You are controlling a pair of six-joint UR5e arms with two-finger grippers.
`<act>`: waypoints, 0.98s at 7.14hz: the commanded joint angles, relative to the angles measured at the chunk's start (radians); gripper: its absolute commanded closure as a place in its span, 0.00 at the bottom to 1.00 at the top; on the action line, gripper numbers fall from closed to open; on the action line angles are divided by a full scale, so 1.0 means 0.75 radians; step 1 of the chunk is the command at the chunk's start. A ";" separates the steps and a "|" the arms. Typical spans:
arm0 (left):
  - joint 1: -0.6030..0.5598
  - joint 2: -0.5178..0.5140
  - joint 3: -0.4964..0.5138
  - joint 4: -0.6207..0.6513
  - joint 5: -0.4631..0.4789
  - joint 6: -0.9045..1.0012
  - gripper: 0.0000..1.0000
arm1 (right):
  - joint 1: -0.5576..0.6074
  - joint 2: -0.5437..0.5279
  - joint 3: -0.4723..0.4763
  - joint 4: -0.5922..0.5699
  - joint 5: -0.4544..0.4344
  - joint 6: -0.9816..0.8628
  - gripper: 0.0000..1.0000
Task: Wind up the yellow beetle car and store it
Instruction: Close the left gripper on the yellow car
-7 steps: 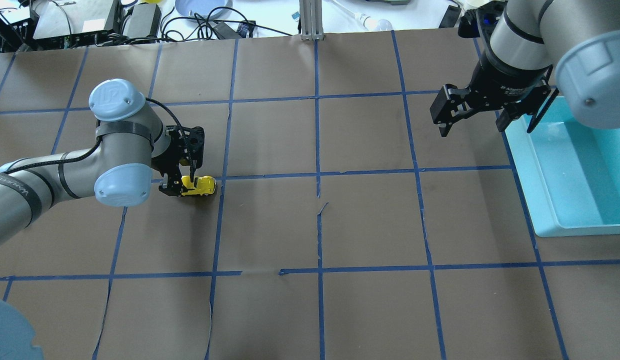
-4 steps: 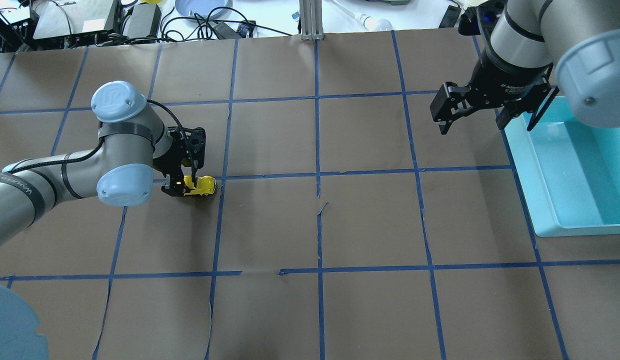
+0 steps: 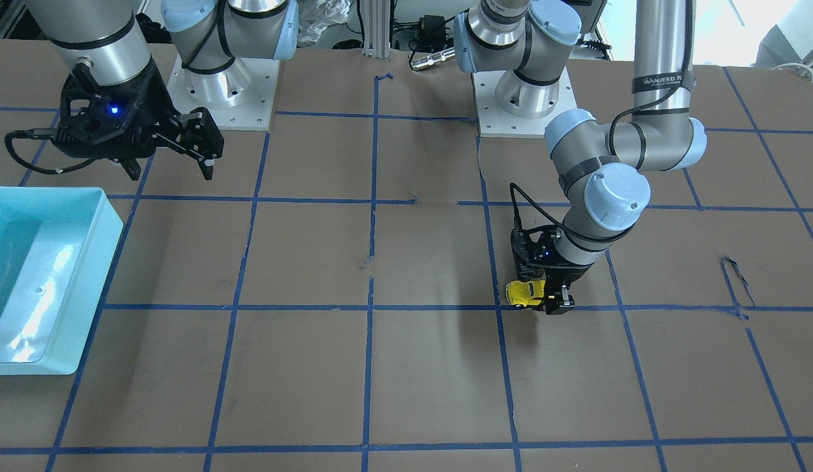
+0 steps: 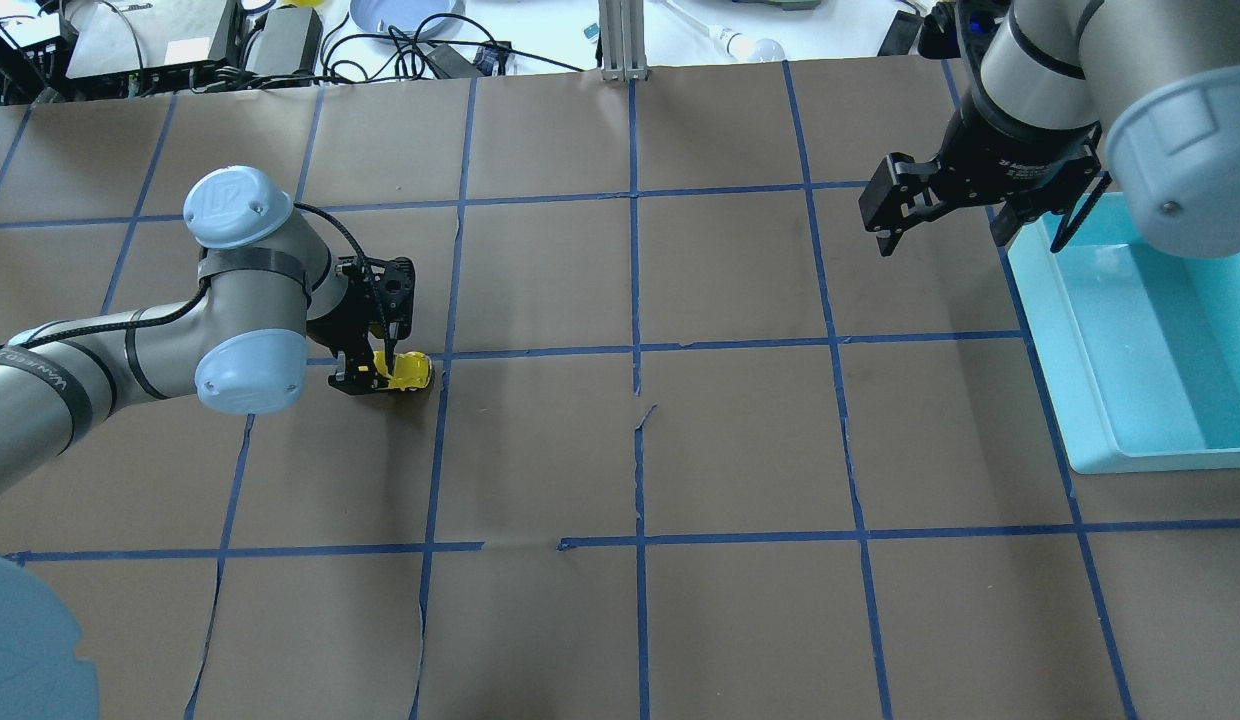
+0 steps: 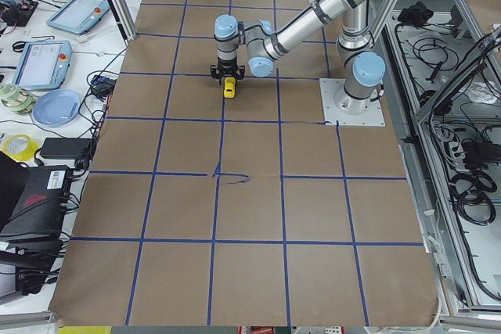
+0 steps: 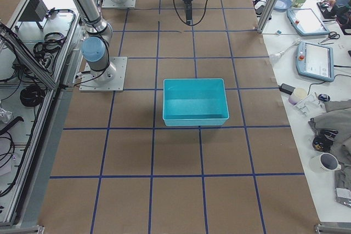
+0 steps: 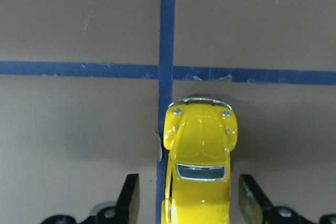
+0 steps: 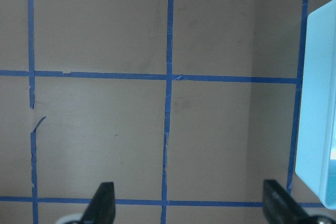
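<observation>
Front view: the yellow beetle car [image 3: 523, 292] sits on the surface [image 3: 433, 380] by a tape crossing [image 3: 499, 307]. My left end effector [image 3: 545, 299] is spread around it. Left wrist: gaps on both sides. Overhead: my right end effector [image 4: 942, 238] hangs with its jaws apart beside the teal bin [image 4: 1046, 372].

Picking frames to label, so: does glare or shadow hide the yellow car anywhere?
Left wrist view: the yellow beetle car is sharp, with small highlights on its hood and soft shadow around it. Front-facing view: the left gripper hides part of it; glare sits on the teal bin.

Glossy yellow beetle car [image 7: 199, 150], matt brown paper [image 4: 740, 450], smooth turquoise plastic bin [image 6: 196, 120]
</observation>
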 commanded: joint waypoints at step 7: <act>0.029 -0.012 -0.027 0.000 0.023 -0.008 0.29 | 0.001 -0.006 0.001 0.007 -0.001 -0.014 0.00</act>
